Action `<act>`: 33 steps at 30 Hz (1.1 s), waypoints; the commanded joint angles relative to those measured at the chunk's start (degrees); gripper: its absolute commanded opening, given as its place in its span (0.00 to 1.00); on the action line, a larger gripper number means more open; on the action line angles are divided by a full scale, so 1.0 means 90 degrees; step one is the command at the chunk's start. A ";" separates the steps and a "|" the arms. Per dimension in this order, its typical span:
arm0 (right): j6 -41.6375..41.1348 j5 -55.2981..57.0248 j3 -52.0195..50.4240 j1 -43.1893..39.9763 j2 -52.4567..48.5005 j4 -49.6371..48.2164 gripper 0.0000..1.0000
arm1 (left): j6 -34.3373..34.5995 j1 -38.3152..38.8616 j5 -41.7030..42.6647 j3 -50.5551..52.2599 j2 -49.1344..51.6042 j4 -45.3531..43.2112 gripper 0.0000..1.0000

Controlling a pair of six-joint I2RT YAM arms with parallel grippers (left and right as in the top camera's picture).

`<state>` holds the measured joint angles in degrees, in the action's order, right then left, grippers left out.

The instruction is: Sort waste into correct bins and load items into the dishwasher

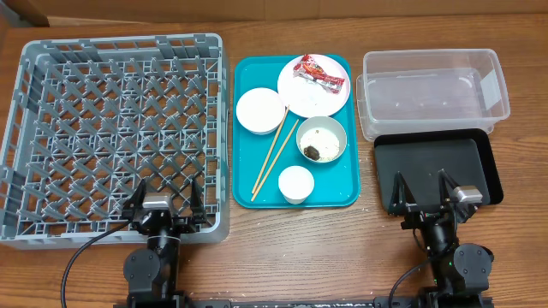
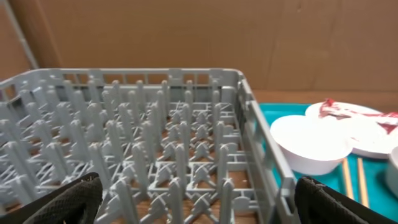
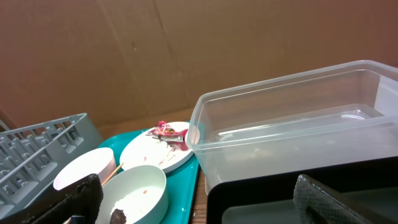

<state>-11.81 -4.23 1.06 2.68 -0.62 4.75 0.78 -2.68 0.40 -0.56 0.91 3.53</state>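
Observation:
A red snack wrapper (image 1: pixel 318 72) lies on the round plate (image 1: pixel 300 96) at the back of the teal tray (image 1: pixel 347 184). A wider bowl (image 1: pixel 321 135) holds rice grains and a brown lump (image 1: pixel 312 152). White bowls stand at the tray's left (image 1: pixel 259 110) and front (image 1: pixel 296 184). Two chopsticks (image 1: pixel 276 151) lie between them. The grey dish rack (image 1: pixel 111 128) is at left. The clear tub (image 1: pixel 432 90) and black tray (image 1: pixel 437 167) are at right. My left gripper (image 1: pixel 165 199) is open over the rack's front edge. My right gripper (image 1: pixel 425 192) is open over the black tray's front. A crumpled white tissue lies on the round plate.
A cardboard wall (image 3: pixel 186 50) stands behind the table. The wooden table (image 1: pixel 282 248) shows along the front. The rack (image 2: pixel 174 143) fills the left wrist view. The tub (image 3: pixel 292 137) and black tray (image 3: pixel 249 199) fill the right half of the right wrist view.

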 commanded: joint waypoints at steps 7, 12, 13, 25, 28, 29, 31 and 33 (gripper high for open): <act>-0.0029 -0.0024 -0.0068 0.0029 0.0051 -0.0039 1.00 | -0.0219 -0.0017 -0.0058 0.0032 -0.0068 0.0100 1.00; -0.0027 -0.0340 -0.0066 0.0029 0.0051 -0.0095 1.00 | -0.0204 -0.0017 0.0102 0.0032 -0.0068 0.0073 1.00; -0.0024 -0.0386 -0.0066 0.0029 0.0051 -0.0092 1.00 | -0.0209 -0.0017 0.0282 0.0032 -0.0068 0.0044 1.00; -0.0022 -0.0792 0.0622 0.0029 0.0036 0.0078 1.00 | -0.0209 -0.0017 0.0959 -0.0486 -0.0036 0.0080 1.00; -0.0022 -0.1100 0.1015 0.0029 -0.0092 0.0138 1.00 | -0.0206 -0.0017 0.0971 -0.1001 0.0177 0.0318 1.00; -0.0022 -0.1168 0.1294 0.0029 -0.0233 0.0192 1.00 | -0.0209 -0.0017 0.1025 -0.1336 0.0381 0.0449 1.00; -0.0019 -0.1217 0.1644 0.0029 -0.0461 0.0231 1.00 | -0.0219 -0.0017 0.1064 -0.1812 0.0746 0.0595 1.00; -0.0010 -0.1375 0.2025 0.0029 -0.0777 0.0250 1.00 | -0.0223 -0.0017 0.1081 -0.2261 0.1163 0.0712 1.00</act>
<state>-11.94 -13.65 13.30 2.68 -4.14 7.03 -0.23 -2.68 8.62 -13.72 6.33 8.95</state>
